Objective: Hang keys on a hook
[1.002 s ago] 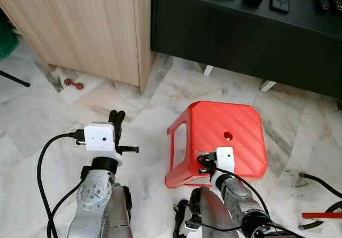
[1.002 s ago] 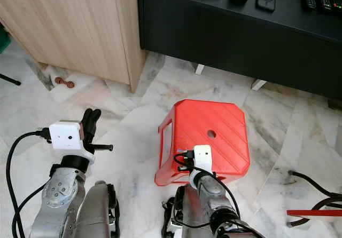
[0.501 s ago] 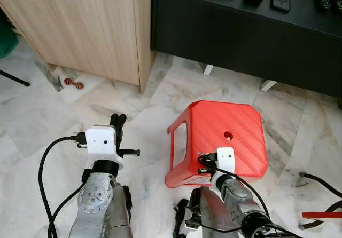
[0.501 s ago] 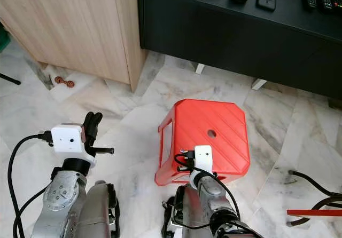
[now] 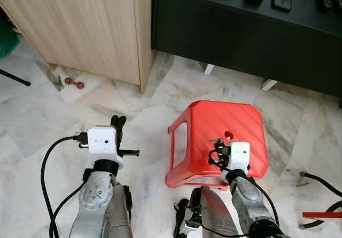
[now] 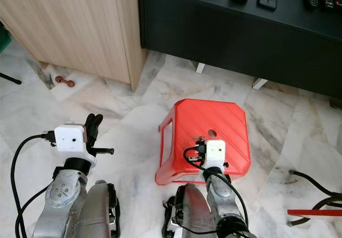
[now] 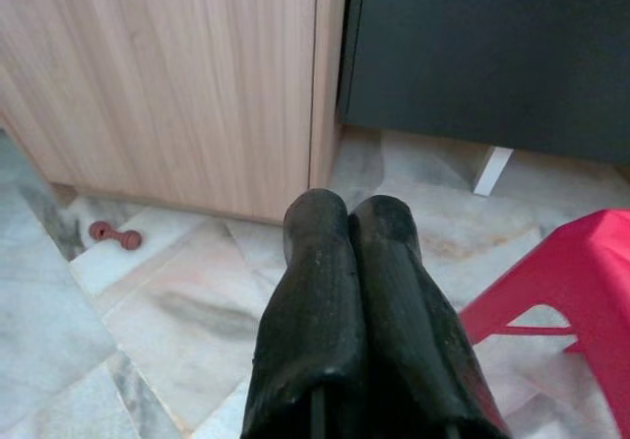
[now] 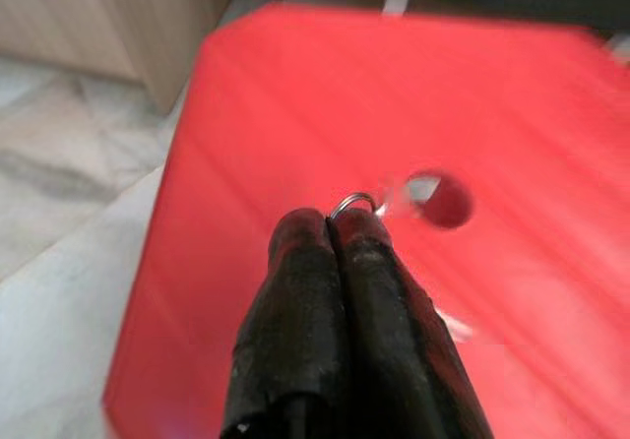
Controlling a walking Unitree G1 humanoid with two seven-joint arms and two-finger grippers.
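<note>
My right gripper (image 8: 340,220) hovers over the top of a red plastic stool (image 5: 235,123), near its round centre hole (image 8: 441,199). Its fingers are shut on the keys, and a silver key ring (image 8: 353,202) pokes out at the fingertips. In the left eye view the same gripper (image 5: 218,143) hangs above the stool's front part, with its white wrist camera just behind. My left gripper (image 5: 117,124) is held above the marble floor to the left of the stool, shut with nothing in it; its fingertips (image 7: 315,222) point toward the wooden cabinet.
A light wooden cabinet (image 5: 85,24) stands at the back left, beside a black low console (image 5: 251,35) carrying a phone, tape and remotes. A small brown object (image 5: 74,82) lies on the floor by the cabinet. Black cables (image 5: 320,182) trail at the right.
My right gripper has moved right and forward, further over the stool top, with the keys in it. The left arm has barely moved.
</note>
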